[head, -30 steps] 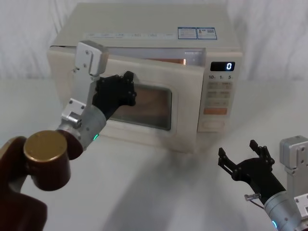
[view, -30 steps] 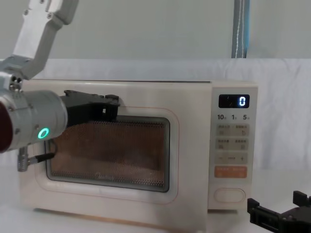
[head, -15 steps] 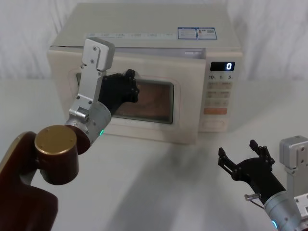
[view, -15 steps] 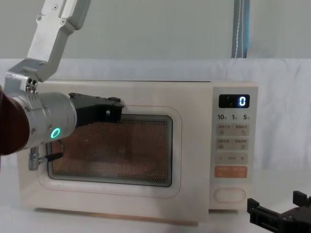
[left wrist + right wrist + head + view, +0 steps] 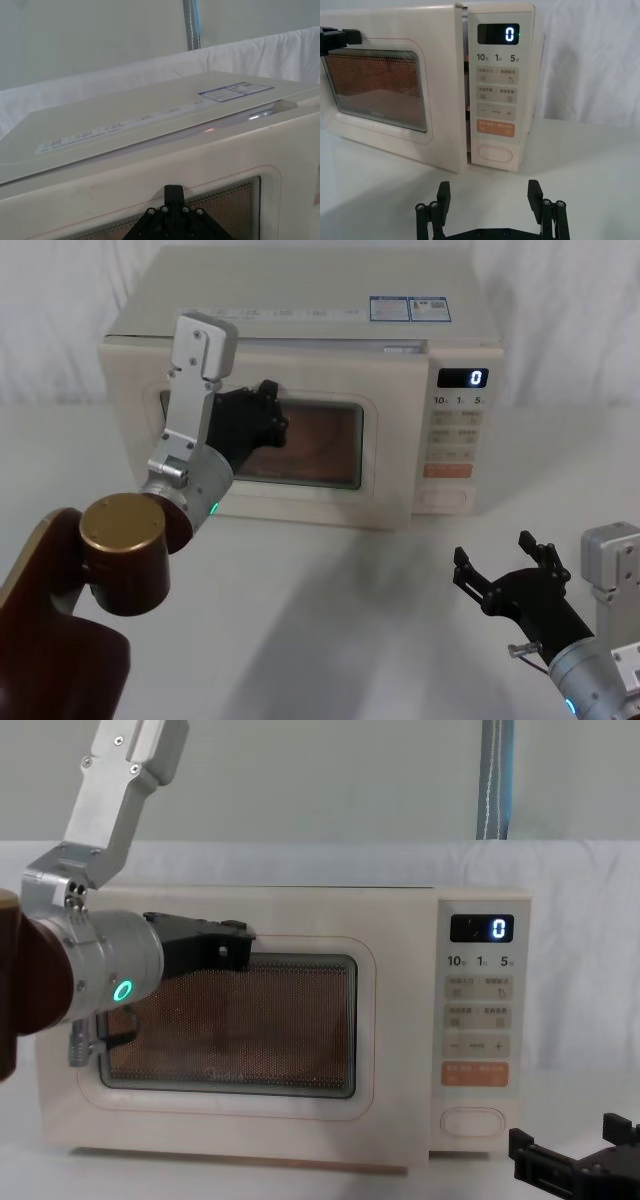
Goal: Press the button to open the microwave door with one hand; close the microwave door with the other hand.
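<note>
My left gripper (image 5: 262, 415) is up against the microwave door (image 5: 385, 465), on the upper left part of the glass window, roughly 10 o'clock from the window's middle. I cannot tell whether its fingers are spread or pressed together; from the left wrist view I see just a black tip (image 5: 173, 196) at the window's top edge. The door sits almost flush with the microwave (image 5: 300, 300), but in the right wrist view a thin gap still shows along its right edge next to the control panel. The microwave stands at 12 o'clock on the table (image 5: 330, 640), display reading 0.

My right gripper (image 5: 510, 585) hangs low over the table at about 4 o'clock, fingers spread apart, holding nothing. The button (image 5: 494, 154) lies at the bottom of the panel, ahead of this gripper at about 11 o'clock, well apart, not touching.
</note>
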